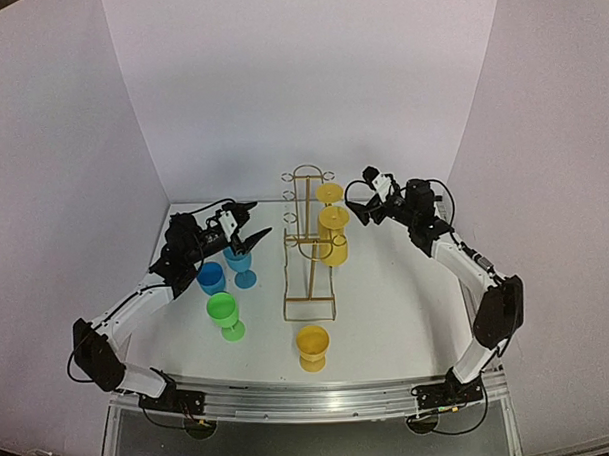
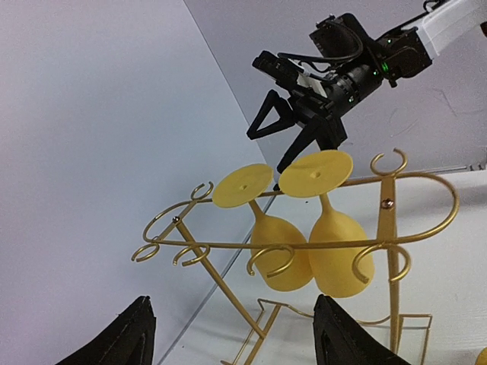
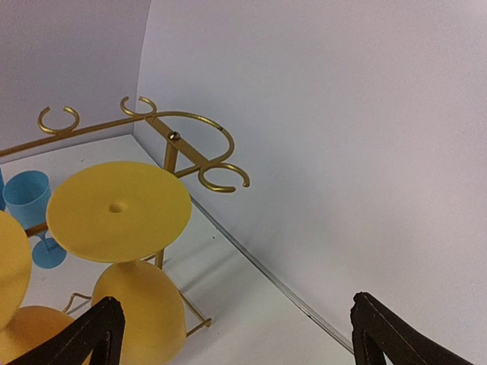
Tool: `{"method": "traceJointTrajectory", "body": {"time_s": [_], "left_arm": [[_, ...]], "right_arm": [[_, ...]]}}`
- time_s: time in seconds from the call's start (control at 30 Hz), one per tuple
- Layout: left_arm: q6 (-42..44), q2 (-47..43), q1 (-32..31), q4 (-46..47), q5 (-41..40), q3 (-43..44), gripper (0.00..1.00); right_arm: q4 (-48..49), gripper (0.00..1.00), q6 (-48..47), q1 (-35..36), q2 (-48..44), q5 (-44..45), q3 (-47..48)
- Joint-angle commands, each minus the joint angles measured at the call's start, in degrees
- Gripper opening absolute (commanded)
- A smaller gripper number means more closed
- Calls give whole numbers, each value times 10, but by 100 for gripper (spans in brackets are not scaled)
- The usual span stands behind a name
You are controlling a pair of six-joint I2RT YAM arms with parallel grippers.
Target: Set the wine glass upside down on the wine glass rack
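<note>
From above, the tall gold wire wine glass rack [image 1: 307, 243] stands at frame centre with two yellow plastic wine glasses [image 1: 334, 237] hanging upside down on its right side. A third yellow glass [image 1: 313, 346], a green one [image 1: 224, 316] and two blue ones [image 1: 240, 262] stand upright on the white surface [image 1: 388, 315], so more hanging seems left. In the left wrist view, the left jaws at the bottom edge are spread with nothing between them, the rack beyond. In the right wrist view, the right jaws sit wide apart and empty at the bottom corners, near a hung glass's round foot [image 3: 118, 209].
</note>
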Motion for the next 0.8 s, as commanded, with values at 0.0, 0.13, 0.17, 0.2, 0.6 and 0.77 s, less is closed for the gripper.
{"method": "traceJointTrajectory", "body": {"time_s": [0.0,0.13,0.17,0.2,0.6,0.77], "left_arm": [[-90,-54,1,-32,6,-12,70],[-129,-86,1,-48,-3,-42,70],[-143,-94,1,-51,-6,-49,70],[-154,-102,1,-52,-9,-57,70],[-206,-163,0,-39,-18,-140,71],[-204,-172,0,-32,-22,-158,71]], "right_arm": [[-31,98,83,2,-72,62,-3],[-157,98,207,2,-126,132,29],[-206,96,248,2,-137,153,44],[-262,94,286,2,-149,179,58],[-752,85,584,151,-220,336,94],[-827,80,628,295,-221,314,59]]}}
